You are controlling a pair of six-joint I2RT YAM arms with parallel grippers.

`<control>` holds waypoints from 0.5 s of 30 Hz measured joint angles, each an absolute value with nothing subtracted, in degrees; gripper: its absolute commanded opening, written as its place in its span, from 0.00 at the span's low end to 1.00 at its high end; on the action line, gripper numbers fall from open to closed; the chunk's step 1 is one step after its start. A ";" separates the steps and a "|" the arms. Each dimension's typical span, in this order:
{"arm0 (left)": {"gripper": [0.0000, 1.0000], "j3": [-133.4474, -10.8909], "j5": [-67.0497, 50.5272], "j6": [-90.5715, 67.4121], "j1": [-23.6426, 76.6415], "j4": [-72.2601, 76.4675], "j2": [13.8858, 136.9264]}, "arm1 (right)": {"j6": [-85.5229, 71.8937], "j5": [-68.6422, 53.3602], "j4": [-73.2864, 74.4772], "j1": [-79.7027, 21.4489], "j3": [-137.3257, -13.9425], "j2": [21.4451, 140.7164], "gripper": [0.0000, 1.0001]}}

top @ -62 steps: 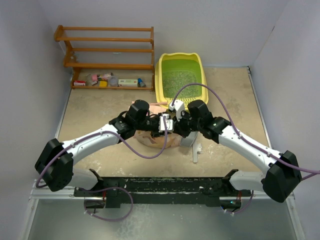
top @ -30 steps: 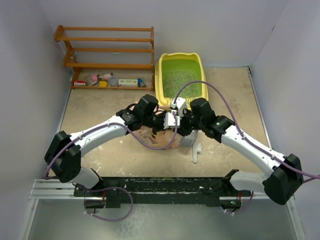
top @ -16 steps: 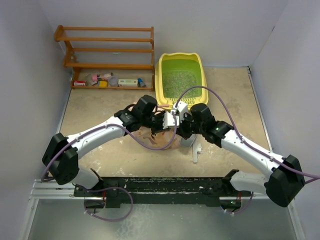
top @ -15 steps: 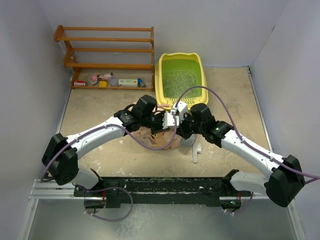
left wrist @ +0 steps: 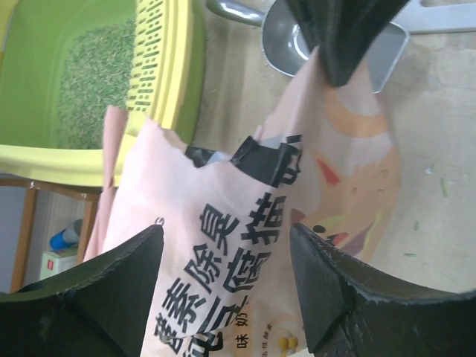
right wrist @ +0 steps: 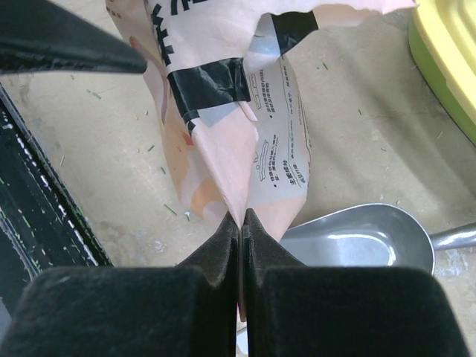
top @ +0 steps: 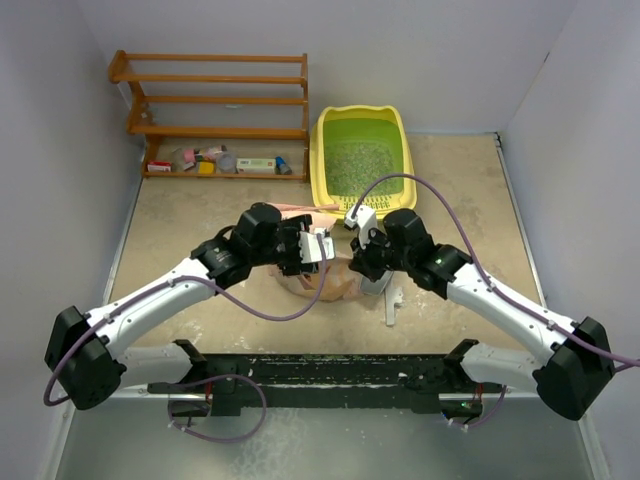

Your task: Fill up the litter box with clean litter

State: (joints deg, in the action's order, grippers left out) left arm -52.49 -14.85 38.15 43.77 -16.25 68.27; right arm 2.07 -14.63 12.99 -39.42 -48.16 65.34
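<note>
Left gripper (left wrist: 223, 245) hangs released, fingers spread wide, the crinkled pink bag (left wrist: 223, 186) showing in the gap. Centre, the right gripper (right wrist: 239, 217) is clenched tight on the bag's folded edge. Behind it, at the far side of the table (top: 200, 220), sits the litter box (top: 317, 165): yellow slotted lip, rounded corners, green basin. The clean litter (top: 360, 165) lies inside, a pale, gritty, speckled layer across the basin floor. Rightmost, a grey scoop (right wrist: 357, 238) rests beside the bag.
</note>
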 measured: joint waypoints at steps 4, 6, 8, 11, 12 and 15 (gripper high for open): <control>0.73 -52.49 -14.09 39.97 42.33 -13.85 69.28 | 2.07 -14.98 13.56 -39.40 -48.16 65.06 0.00; 0.74 -52.49 -14.63 40.47 41.43 -12.93 70.11 | 2.07 -15.07 13.54 -39.40 -48.16 65.06 0.00; 0.76 -52.49 -15.77 41.34 40.62 -12.45 71.13 | 2.09 -15.07 13.50 -39.40 -48.16 65.06 0.00; 0.76 -52.49 -18.81 42.24 39.48 -12.10 73.38 | 2.09 -15.05 13.47 -39.40 -48.16 65.08 0.00; 0.76 -52.49 -19.94 42.54 39.16 -12.05 74.06 | 2.09 -15.03 13.47 -39.40 -48.16 65.08 0.00; 0.76 -52.62 -23.27 43.00 38.26 -12.80 75.61 | 2.07 -14.90 13.50 -39.35 -48.16 65.08 0.00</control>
